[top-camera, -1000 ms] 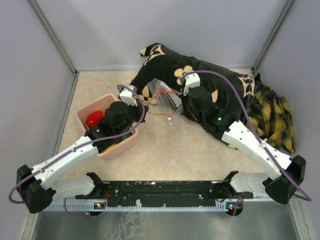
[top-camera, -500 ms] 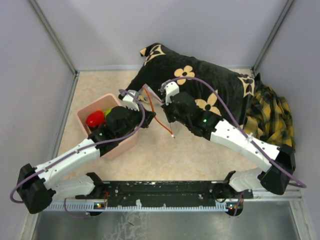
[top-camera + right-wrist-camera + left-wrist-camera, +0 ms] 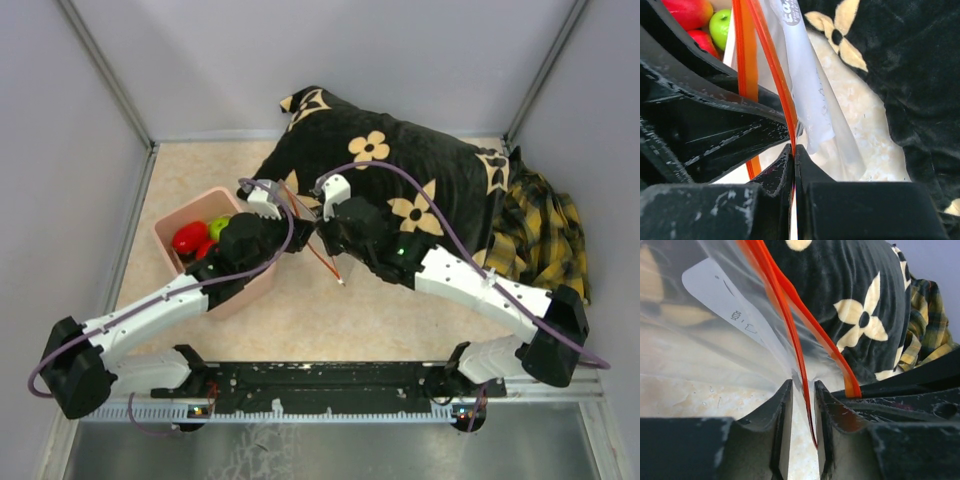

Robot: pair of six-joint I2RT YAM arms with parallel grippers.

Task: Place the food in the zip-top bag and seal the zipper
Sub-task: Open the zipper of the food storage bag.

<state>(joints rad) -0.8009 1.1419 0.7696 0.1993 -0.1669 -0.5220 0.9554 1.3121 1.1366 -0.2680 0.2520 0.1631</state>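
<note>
The clear zip-top bag (image 3: 715,305) hangs edge-on between my two grippers, its pale label facing the left wrist view. Its red-orange zipper (image 3: 325,255) runs down toward the table. My right gripper (image 3: 794,150) is shut on one zipper strip (image 3: 775,70). My left gripper (image 3: 802,390) stands narrowly open, with the other strip (image 3: 785,315) and the bag film passing between its fingers. In the top view the two grippers, left (image 3: 290,218) and right (image 3: 315,228), are close together. The food, a red piece (image 3: 188,238) and a green piece (image 3: 218,227), lies in the pink tub (image 3: 170,222).
A black cloth with cream flowers (image 3: 400,160) lies bunched behind the grippers. A yellow plaid cloth (image 3: 545,230) lies at the right. Grey walls close in the left, back and right. The left arm reaches over the pink tub.
My right gripper has moved left to the left gripper, bringing the bag with it. The bag has gone from spread out to edge-on, its zipper hanging down.
</note>
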